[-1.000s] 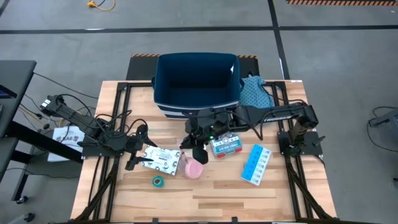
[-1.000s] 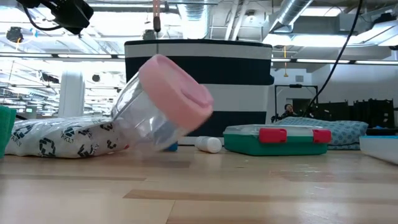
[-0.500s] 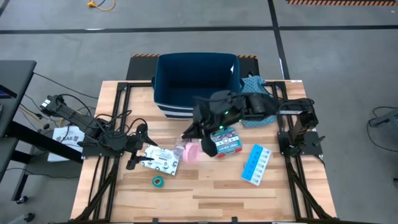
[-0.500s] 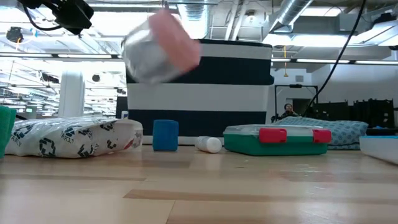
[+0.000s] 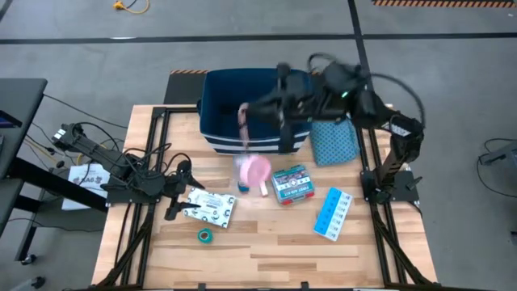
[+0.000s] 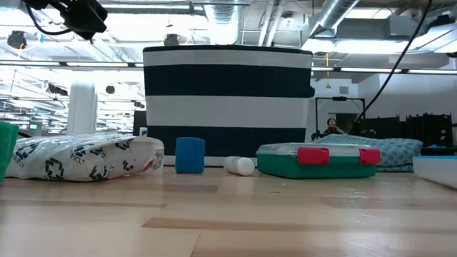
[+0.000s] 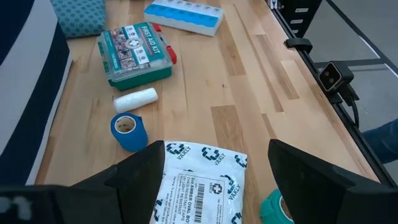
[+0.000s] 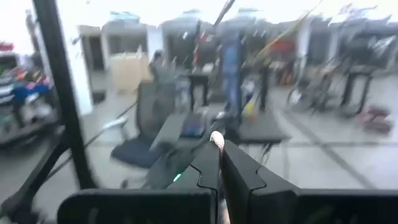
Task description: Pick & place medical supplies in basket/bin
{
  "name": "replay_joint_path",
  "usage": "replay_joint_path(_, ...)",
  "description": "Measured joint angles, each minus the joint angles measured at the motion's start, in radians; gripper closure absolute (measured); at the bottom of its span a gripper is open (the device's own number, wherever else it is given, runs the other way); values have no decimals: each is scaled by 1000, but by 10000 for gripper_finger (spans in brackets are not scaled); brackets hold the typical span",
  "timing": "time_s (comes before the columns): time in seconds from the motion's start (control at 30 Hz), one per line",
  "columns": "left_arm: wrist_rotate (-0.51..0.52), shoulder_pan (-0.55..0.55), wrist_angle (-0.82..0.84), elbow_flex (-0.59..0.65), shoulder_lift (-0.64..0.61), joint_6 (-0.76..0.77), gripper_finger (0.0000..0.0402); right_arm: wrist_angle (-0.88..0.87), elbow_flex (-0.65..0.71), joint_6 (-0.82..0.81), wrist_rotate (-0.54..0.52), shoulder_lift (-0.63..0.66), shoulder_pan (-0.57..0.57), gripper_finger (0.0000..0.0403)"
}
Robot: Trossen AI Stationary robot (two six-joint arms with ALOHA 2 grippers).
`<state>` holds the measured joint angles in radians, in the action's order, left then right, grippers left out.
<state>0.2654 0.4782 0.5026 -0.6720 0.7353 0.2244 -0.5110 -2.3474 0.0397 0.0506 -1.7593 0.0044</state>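
We judged the step in hand to be carrying the pink round item (image 5: 255,170) to the bin (image 5: 212,121). The right gripper (image 5: 245,123) hung high over the bin's near wall, and in its wrist view its fingers (image 8: 249,174) were drawn narrow, with only a thin pale sliver between them. We could not tell whether that sliver belonged to the pink item. The item showed blurred in the high view just in front of the bin and was absent from the low view, so we took it to be off the table (image 5: 266,259). The left gripper (image 5: 174,202) waited low over the white flat packet (image 7: 199,180) with its jaws wide and empty. The next move, as we saw it, called for bringing the item fully past the rim before any release, since it lay on the near side of the wall. The bin's mouth looked open and roomy. The teal cloth bag (image 5: 333,139) crowded its right side, and the teal-and-red box (image 5: 292,184), blue roll (image 7: 129,130) and white tube (image 7: 135,98) lay close along its front. The light blue pill organiser (image 5: 333,213) and green roll (image 5: 205,236) lay farther forward, and bare boards ran beyond them to the table's near edge.
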Motion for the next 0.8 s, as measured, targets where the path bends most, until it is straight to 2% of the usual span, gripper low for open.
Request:
replay_joint_path(0.27,11,0,3,0,0,1,126,188,0,22,0,22,-133,403)
replay_joint_path(0.37,11,0,4,0,0,4,126,208,0,22,0,22,-190,403)
replay_joint_path(0.67,13,0,3,0,0,4,126,97,2,-46,2,21,-343,403)
replay_joint_path(0.8,60,0,-9,0,0,22,126,2,2,-66,2,21,-383,403)
